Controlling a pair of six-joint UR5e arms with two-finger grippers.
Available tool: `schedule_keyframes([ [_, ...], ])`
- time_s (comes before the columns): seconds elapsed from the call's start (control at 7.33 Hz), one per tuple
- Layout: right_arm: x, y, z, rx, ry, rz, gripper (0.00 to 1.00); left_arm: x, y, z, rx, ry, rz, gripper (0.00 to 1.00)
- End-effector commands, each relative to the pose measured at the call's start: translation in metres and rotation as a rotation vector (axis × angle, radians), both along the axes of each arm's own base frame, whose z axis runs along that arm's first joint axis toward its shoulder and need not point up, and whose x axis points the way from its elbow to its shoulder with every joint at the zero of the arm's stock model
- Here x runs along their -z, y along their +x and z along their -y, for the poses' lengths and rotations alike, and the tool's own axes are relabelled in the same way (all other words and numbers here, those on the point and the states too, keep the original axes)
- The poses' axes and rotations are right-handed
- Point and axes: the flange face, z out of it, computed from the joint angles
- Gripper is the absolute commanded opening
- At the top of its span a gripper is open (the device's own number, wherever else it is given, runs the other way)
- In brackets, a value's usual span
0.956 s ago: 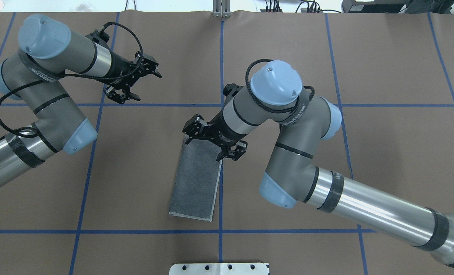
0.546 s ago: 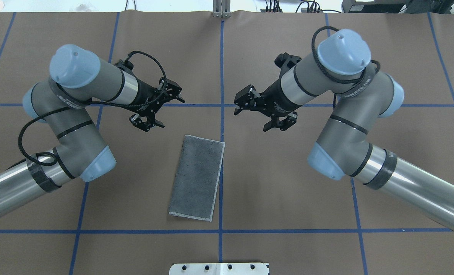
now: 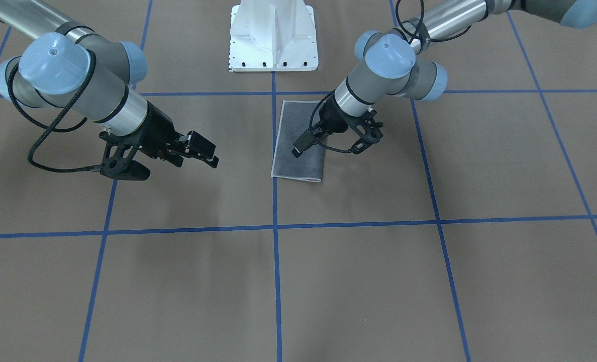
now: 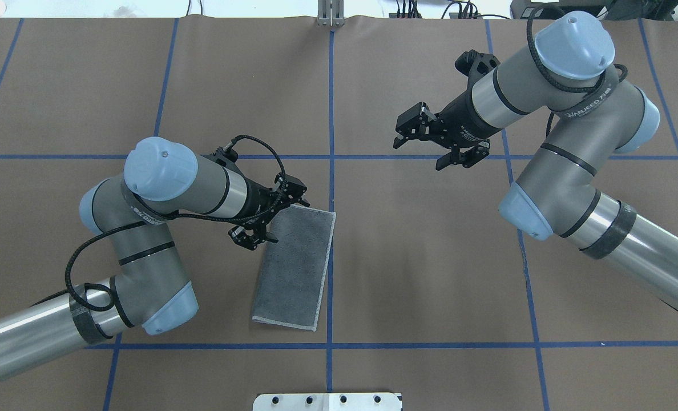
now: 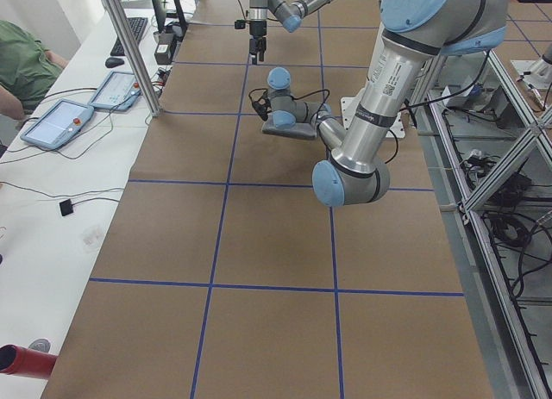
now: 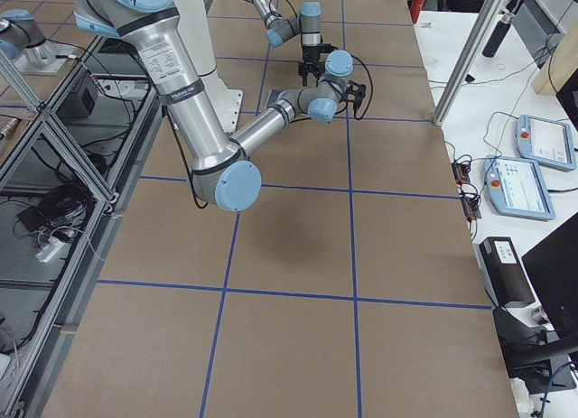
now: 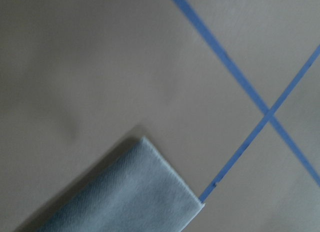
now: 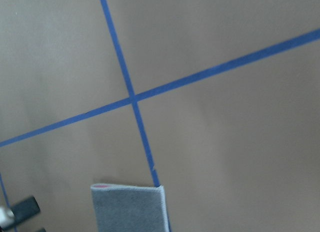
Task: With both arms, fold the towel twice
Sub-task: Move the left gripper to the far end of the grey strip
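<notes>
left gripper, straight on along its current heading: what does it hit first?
Probably the towel: the left gripper, fingers open, angles down over its far end. Depth is unclear, so the table beside that edge is possible.

— What sort of place is this?
— A robotics lab: a tabletop (image 4: 419, 274) taped in a blue grid (image 4: 330, 114), teach pendants (image 6: 546, 140) beside it, aluminium framing (image 5: 131, 50), loose cables (image 5: 504, 231).

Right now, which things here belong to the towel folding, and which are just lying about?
Belongs to the job: towel, folded once; left gripper, open by its far end; right gripper, open, clear of it.
Just lying about: teach pendants, keyboard, white pedestal base.
</notes>
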Motion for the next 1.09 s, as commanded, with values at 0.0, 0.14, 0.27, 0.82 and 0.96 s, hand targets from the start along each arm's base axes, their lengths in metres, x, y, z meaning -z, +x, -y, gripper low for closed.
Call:
schedule_keyframes([
  [0.0,-0.001,0.001,0.001,-0.001,0.005,-0.002,1.00,-0.009,0.012,-0.012,-0.006,-0.004,0.017,0.99],
  [0.14,0.000,0.000,0.001,0.001,0.005,-0.002,1.00,-0.012,0.020,-0.020,-0.025,-0.002,0.022,0.99],
  [0.27,-0.001,0.000,0.001,0.000,0.002,-0.003,1.00,-0.018,0.025,-0.020,-0.027,-0.005,0.034,0.99],
  [0.82,-0.006,-0.001,0.002,0.000,-0.004,-0.008,1.00,-0.031,0.030,-0.018,-0.015,-0.002,0.057,0.99],
  [0.96,-0.006,-0.002,0.002,0.002,-0.005,-0.009,1.00,-0.031,0.030,-0.017,-0.014,-0.001,0.059,0.99],
])
